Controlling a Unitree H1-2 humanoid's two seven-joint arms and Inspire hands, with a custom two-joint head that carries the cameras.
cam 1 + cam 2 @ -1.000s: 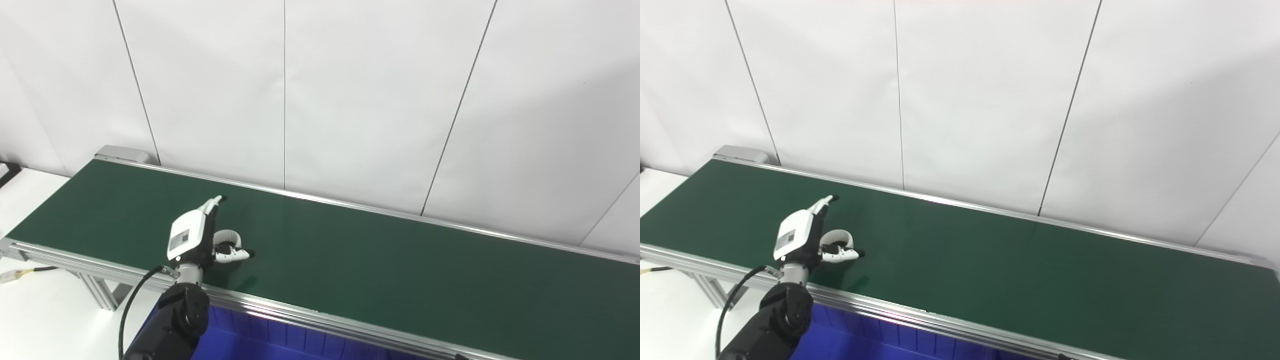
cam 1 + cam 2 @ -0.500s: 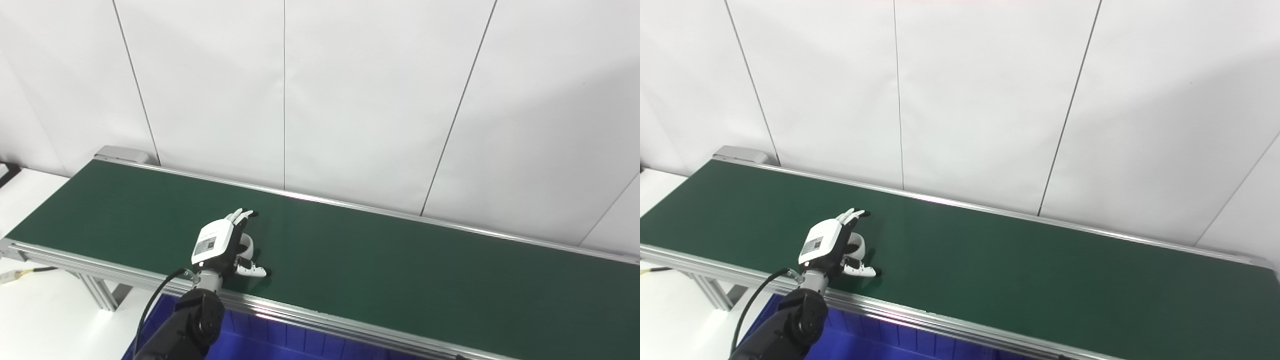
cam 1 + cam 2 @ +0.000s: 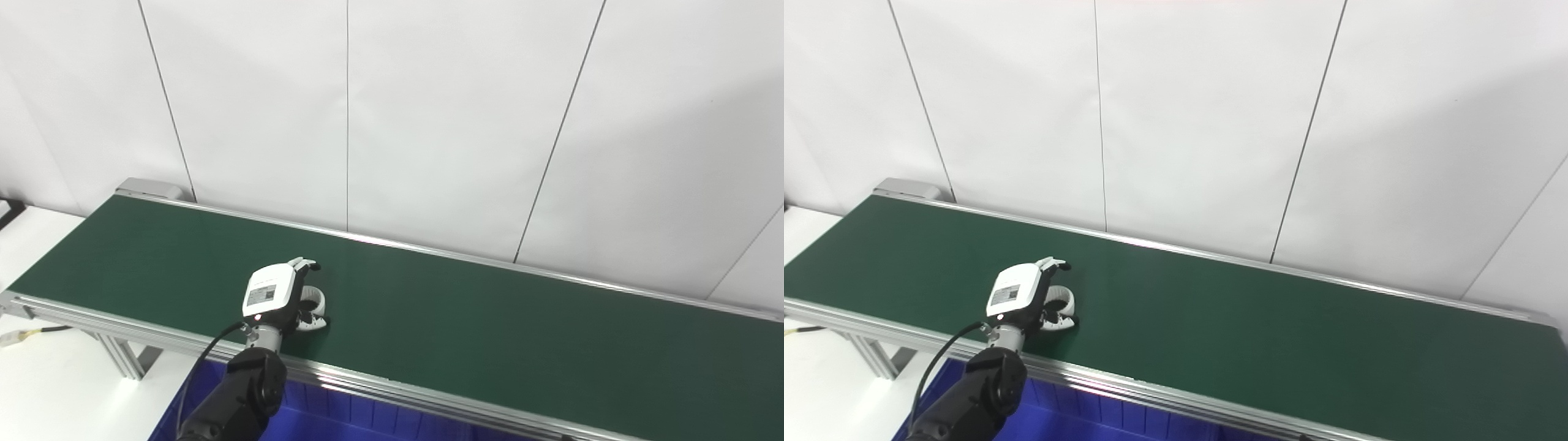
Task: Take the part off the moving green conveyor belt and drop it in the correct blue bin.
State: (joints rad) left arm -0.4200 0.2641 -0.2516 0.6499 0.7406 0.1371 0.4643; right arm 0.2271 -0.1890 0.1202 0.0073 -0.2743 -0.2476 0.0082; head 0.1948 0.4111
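**Left hand curled around a white ring on the green belt**

Left eye view: The green conveyor belt (image 3: pixel 465 318) runs as a long band from the upper left of the frame down toward the lower right, edged by silver rails and backed by a white panelled wall (image 3: pixel 429 122). The left hand (image 3: pixel 277 296) sits left of centre, low in the frame, over the near part of the belt. Its arm (image 3: pixel 236 398), dark and jointed, comes up from the bottom edge with a black cable (image 3: pixel 202 361) looping beside it. The back of the hand is white with a small label. Its fingers (image 3: pixel 304 265) bend over and its thumb (image 3: pixel 312 321) reaches in from below, so they curl around the part (image 3: pixel 315 296), a white ring-shaped piece that shows just to the right of the palm. Whether the part is lifted or resting on the belt cannot be told. Below the near rail, at the bottom left, a strip of the blue bin (image 3: pixel 343 416) shows. At the far left lies a white counter (image 3: pixel 49 380).

Right eye view: The same scene appears, with everything sitting somewhat further left. The left hand (image 3: pixel 1024 296) is again closed about the part (image 3: pixel 1062 300), the white ring peeking out to the right between fingers and thumb. The blue bin (image 3: pixel 1078 416) lies directly under the near rail, below the hand. The right hand is not in either view.
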